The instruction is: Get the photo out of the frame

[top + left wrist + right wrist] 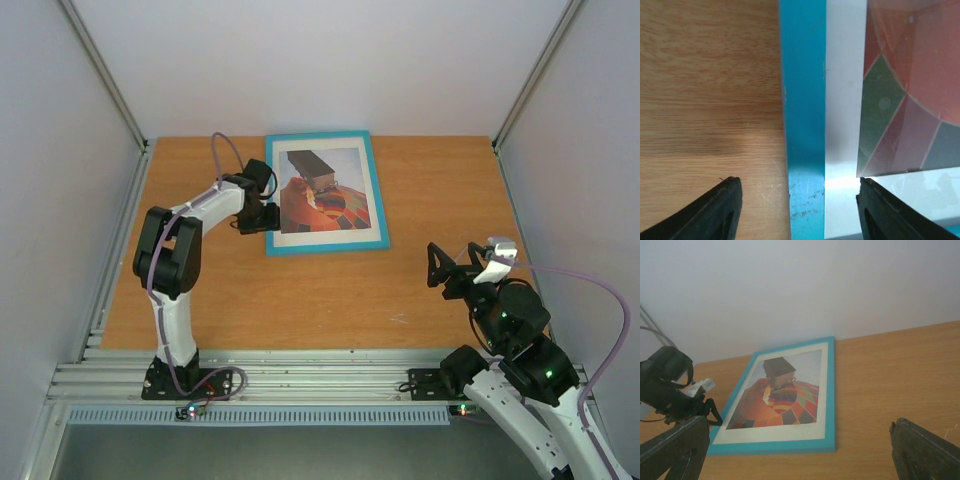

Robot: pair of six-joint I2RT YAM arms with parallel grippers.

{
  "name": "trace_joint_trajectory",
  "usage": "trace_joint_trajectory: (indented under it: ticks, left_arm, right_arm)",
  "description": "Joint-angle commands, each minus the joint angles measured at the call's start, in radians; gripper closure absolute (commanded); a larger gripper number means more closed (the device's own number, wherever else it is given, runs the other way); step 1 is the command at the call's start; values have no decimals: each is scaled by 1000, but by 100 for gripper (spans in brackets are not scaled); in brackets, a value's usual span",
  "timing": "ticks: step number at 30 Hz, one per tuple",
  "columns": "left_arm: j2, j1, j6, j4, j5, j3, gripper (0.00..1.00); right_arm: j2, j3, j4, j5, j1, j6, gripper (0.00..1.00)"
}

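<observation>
The frame (pixel 330 248) lies face up on the surface (pixel 420 290) near the far wall, with the photo (pixel 325 190) inside it. The left fingers (pixel 715 210) stand apart astride the frame's left rail by its near corner, one tip over bare wood and the other over the white border, gripping nothing. To pinch well, they should probably drop low enough to catch the rail's full thickness and close squarely, so the frame can be tipped over without skidding. The right fingers (pixel 925 450) hang wide apart and empty at the near right, well away from the frame, free to steady the opposite side.
</observation>
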Motion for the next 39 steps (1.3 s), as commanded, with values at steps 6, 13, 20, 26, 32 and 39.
trace_joint_trajectory:
  ticks: [6,13,20,26,32,39]
  left_arm:
    - [52,18,33,-36,8,51,48]
    - [59,18,46,-36,24,50,52]
    - [80,17,58,-37,55,55,57]
    - [72,17,78,-35,56,29,64]
    - [47,14,97,-28,72,-12,74]
    - [-41,-2,113,5,72,-130,83]
  right_arm:
    - [-9,-10,31,-21,14,-10,2]
    - [-6,-13,39,-25,14,-12,1]
    - [19,-8,34,-28,15,-17,2]
    - [94,17,16,-58,15,-28,2]
    - [182,50,-2,-66,15,-22,2]
    - [231,70,-10,-78,15,-56,2]
